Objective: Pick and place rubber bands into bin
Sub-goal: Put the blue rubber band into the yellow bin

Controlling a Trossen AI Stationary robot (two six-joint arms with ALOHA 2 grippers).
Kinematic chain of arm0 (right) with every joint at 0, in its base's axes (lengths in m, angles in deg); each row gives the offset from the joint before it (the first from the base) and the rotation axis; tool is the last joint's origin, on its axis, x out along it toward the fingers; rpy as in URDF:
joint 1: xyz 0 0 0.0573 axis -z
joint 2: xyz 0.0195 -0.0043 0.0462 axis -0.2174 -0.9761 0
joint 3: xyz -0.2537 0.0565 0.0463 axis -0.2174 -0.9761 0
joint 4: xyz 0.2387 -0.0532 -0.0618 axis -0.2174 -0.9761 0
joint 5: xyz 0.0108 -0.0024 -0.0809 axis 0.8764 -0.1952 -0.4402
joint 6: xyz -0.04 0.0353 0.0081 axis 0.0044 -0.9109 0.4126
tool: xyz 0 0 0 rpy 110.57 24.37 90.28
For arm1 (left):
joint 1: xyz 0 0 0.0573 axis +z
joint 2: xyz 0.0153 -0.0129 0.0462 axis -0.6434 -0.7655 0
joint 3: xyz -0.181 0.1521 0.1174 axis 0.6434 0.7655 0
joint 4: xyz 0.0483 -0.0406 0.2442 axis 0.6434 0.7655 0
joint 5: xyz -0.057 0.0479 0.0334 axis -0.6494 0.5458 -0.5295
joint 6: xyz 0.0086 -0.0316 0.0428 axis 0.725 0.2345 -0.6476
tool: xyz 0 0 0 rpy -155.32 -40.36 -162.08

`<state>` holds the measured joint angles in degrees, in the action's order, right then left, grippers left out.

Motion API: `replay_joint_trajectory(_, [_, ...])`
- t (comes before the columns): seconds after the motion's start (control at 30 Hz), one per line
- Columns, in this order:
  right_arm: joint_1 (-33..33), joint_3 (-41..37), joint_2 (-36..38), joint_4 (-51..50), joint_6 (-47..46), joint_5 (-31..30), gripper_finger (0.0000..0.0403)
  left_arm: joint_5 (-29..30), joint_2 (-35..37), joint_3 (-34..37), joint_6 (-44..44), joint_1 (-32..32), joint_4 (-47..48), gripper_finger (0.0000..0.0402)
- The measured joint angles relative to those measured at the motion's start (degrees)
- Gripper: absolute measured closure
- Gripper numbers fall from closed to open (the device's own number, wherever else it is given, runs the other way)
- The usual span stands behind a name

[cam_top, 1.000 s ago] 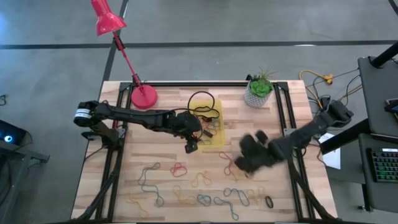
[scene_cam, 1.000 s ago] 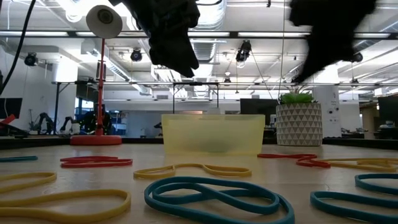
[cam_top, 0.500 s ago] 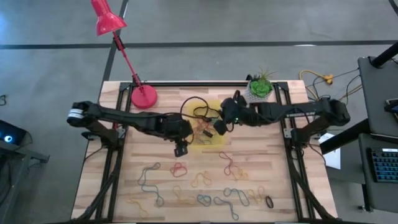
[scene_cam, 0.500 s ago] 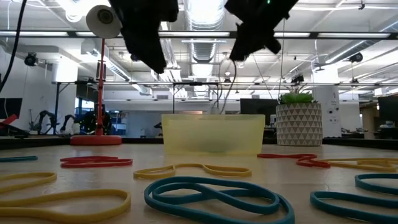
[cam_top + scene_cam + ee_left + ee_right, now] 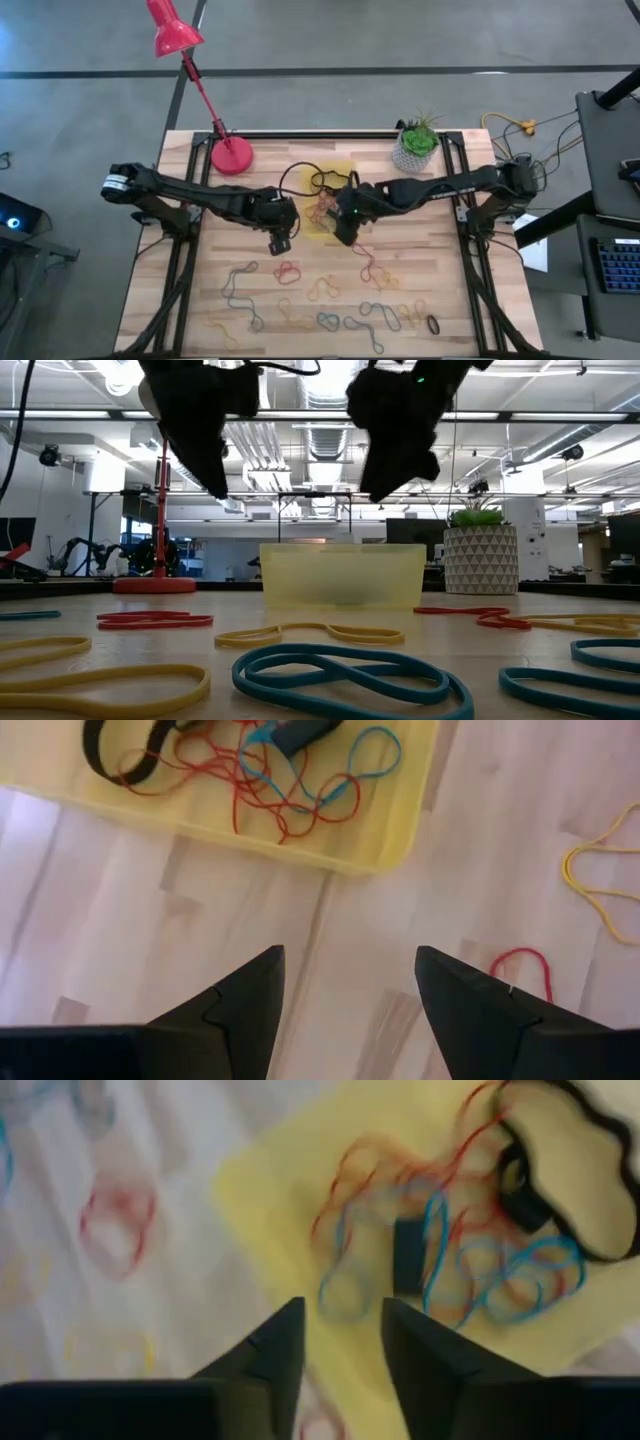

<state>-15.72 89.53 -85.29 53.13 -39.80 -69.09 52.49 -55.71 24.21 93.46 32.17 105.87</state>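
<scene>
Right hand (image 5: 343, 228) hangs over the bin's (image 5: 343, 175) near edge, fingers parted, nothing visibly held — a band released here could land on the bench (image 5: 470, 280); left hand (image 5: 279, 240) waits half open.

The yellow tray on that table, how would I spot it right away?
Start from the red lamp and the potted plant at the table's far edge. Between them, slightly nearer, lies the bin, a shallow translucent yellow tray. It alone holds a tangle of rubber bands; other bands lie loose on the wood.

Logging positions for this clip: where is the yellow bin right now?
In the high view, the bin sits mid-table toward the far edge, between the red lamp base and the white plant pot, with the right gripper over its near edge.
</scene>
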Motion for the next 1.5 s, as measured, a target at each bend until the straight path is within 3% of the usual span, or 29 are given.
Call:
replay_joint_trajectory(0.13, [-5.2, 2.1, 0.7, -9.2, 10.0, 0.4, 0.0226, -0.4, 0.4, 2.4, 0.9, -1.0, -0.1, 0.0192])
replay_joint_trajectory(0.23, [-10.0, 2.2, 1.8, -15.8, 11.1, 0.6, 0.0207, -1.1, 0.5, 3.8, 0.8, -1.9, -0.5, 0.0192])
replay_joint_trajectory(0.33, [-15.8, 1.2, 2.1, -21.1, 8.6, 0.5, 0.0197, -2.3, 1.1, 5.8, -1.9, -4.0, -0.7, 0.0192])
replay_joint_trajectory(0.5, [-25.2, -1.3, 1.6, -21.0, 0.5, 0.3, 0.0193, -2.7, 5.6, 12.0, -5.8, -10.9, -0.8, 0.0192])
replay_joint_trajectory(0.67, [-30.5, -4.1, 1.3, -15.7, -5.8, -3.5, 0.0193, -6.6, 12.6, 20.6, 1.6, -16.1, -1.2, 0.0192])
replay_joint_trajectory(0.83, [-31.6, -5.7, 0.7, -15.1, -8.8, -4.5, 0.0193, -11.1, 18.4, 27.4, 14.4, -20.0, -4.6, 0.0191])
replay_joint_trajectory(1.03, [-31.2, -7.6, 0.7, -14.4, -9.0, -6.7, 0.0193, -13.0, 20.6, 31.4, 17.4, -25.7, -8.4, 0.0191])
replay_joint_trajectory(1.23, [-30.4, -9.9, 0.7, -12.1, -9.1, -9.0, 0.0193, -11.8, 17.2, 33.7, 17.7, -28.1, -11.5, 0.0191])
replay_joint_trajectory(1.5, [-29.9, -10.8, 0.7, -10.8, -9.1, -10.3, 0.0193, -9.8, 8.3, 35.1, 24.7, -28.1, -17.4, 0.0199])
